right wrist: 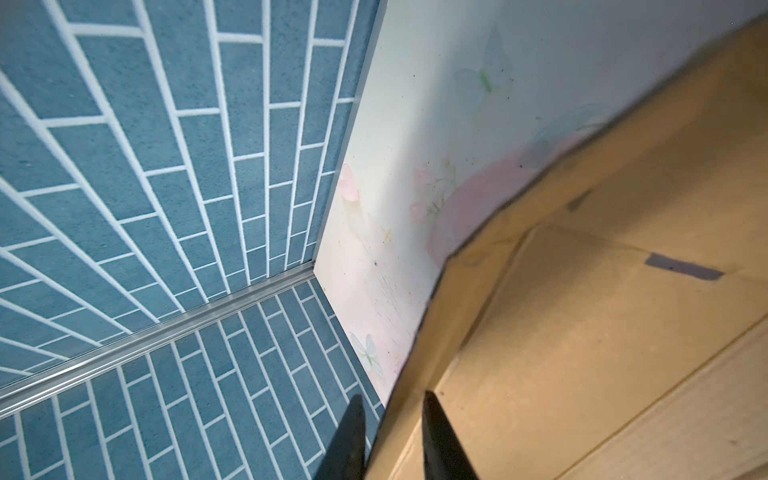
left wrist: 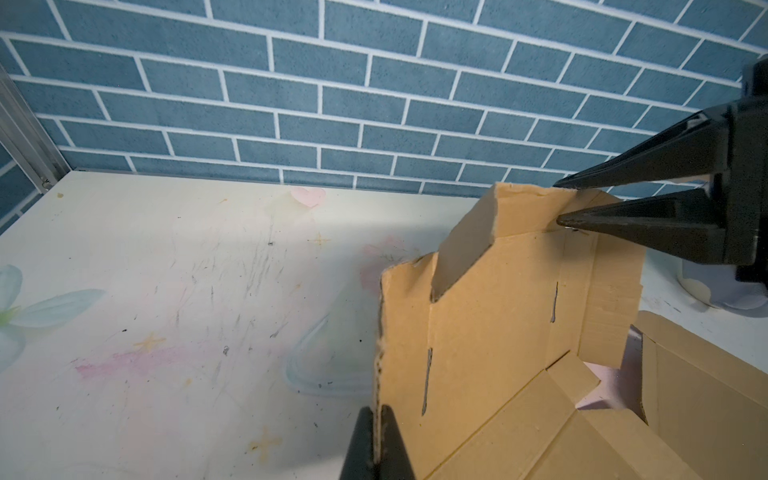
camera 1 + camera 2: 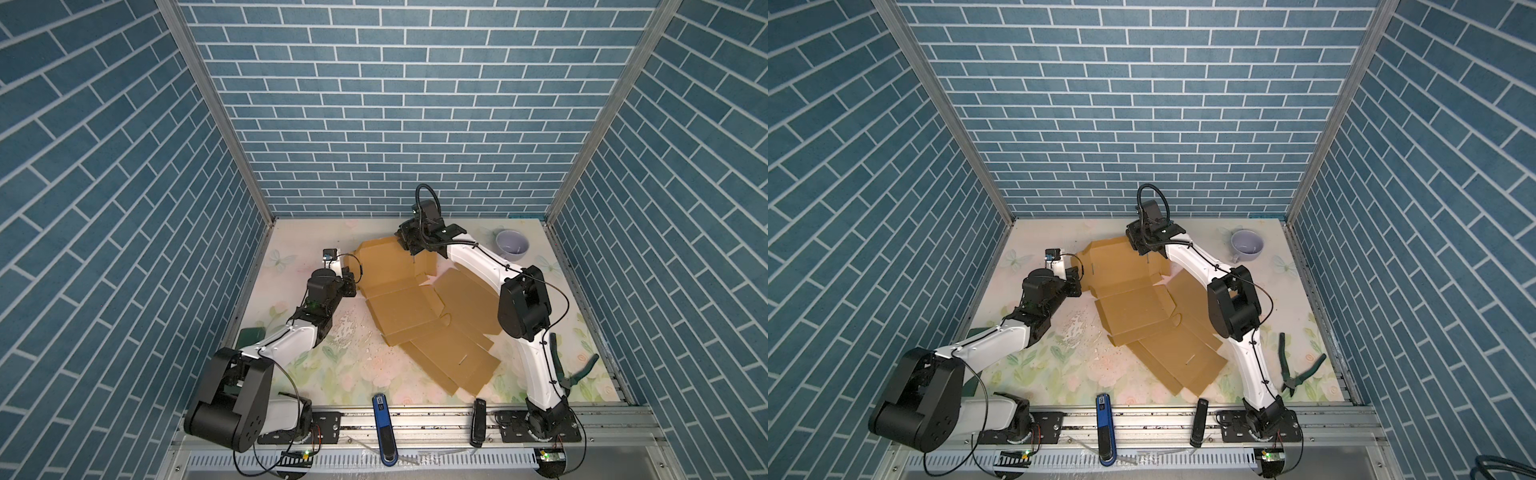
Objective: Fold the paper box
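Green object (image 3: pixel 250 334) largely hidden, perhaps flat

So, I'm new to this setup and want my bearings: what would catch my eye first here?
The brown cardboard box blank sprawls across the middle of the table, its far panel raised. The left pincer is clamped on that panel's side edge while the right pincer straddles its top corner. A lilac mug sits at the far right corner.
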You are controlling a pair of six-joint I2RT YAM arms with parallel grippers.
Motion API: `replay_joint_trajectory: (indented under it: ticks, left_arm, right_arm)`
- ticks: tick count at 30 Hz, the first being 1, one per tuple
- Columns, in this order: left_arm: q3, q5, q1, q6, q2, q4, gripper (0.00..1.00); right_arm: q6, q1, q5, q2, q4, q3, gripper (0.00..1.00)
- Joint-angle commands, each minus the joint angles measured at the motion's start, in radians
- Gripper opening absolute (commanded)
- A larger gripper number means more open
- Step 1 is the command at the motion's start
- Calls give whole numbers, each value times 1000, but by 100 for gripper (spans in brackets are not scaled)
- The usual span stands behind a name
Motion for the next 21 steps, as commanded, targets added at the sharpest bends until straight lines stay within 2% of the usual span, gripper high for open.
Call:
replay_joint_trajectory:
  ticks: [1,8,16,21]
  left_arm:
    - [25,-23,-7,-3,18,44,0]
    - [36,-24,-17,-6,36,56,0]
    - [34,-13,-29,6,21,40,0]
    - [39,-7,-31,13,16,21,0]
  right_arm:
    - [27,8,0,-56,-4,-61,24]
    - [46,14,1,-82,40,-146,24]
    - [48,13,-3,-49,63,-114,24]
    - [56,13,-6,-35,89,-117,14]
